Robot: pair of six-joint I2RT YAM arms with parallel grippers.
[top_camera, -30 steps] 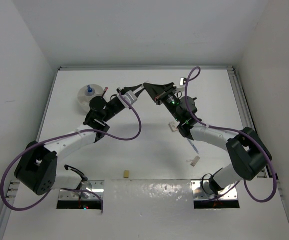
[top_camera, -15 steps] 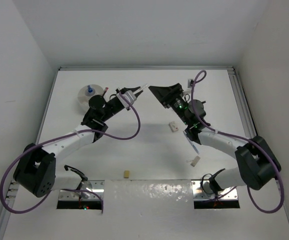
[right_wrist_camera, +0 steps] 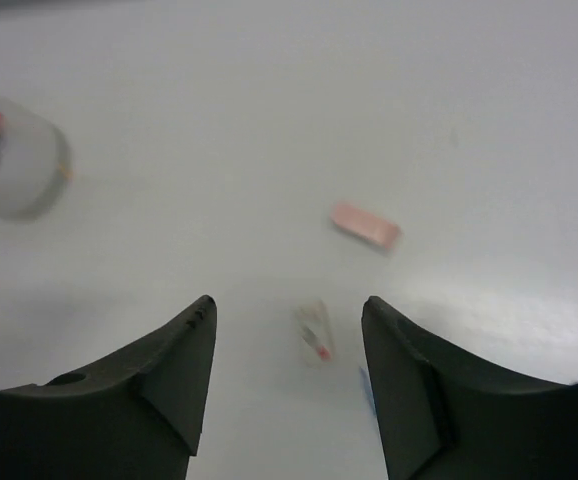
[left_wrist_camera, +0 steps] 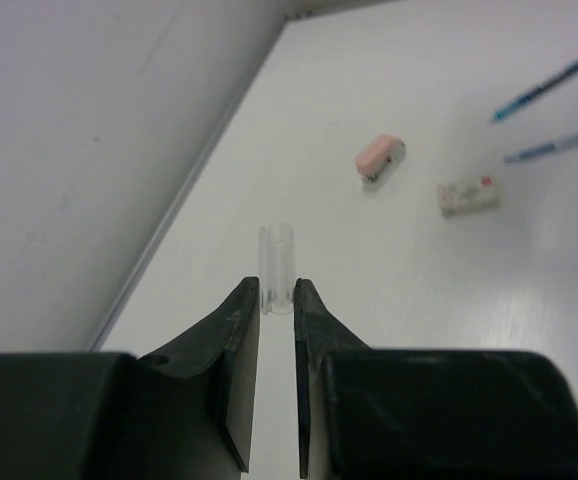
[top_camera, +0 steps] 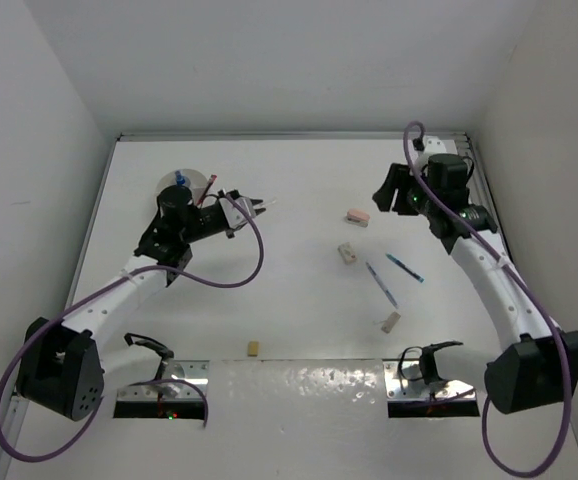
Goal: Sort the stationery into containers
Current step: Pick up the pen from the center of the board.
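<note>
- White table [top_camera: 299,300], boxed in by plain white walls [top_camera: 269,60].
- Left gripper [left_wrist_camera: 277,297] pinches the small clear tube at its fingertips.
- Right gripper [right_wrist_camera: 287,312] is spread wide, with the pink mini stapler beyond its fingers.

Stationery mostly loose, one bowl far left

Low round white bowl [top_camera: 164,183] has a tiny blue-capped bottle [top_camera: 180,180] upright in it. Pink mini stapler, small white block [top_camera: 347,253], bright blue pen [top_camera: 404,267], paler blue pen [top_camera: 381,284] and tan block [top_camera: 390,322] lie apart right of centre. Small clear tube [left_wrist_camera: 277,262] is pinched by one end in the left end effector [left_wrist_camera: 276,290].
</note>
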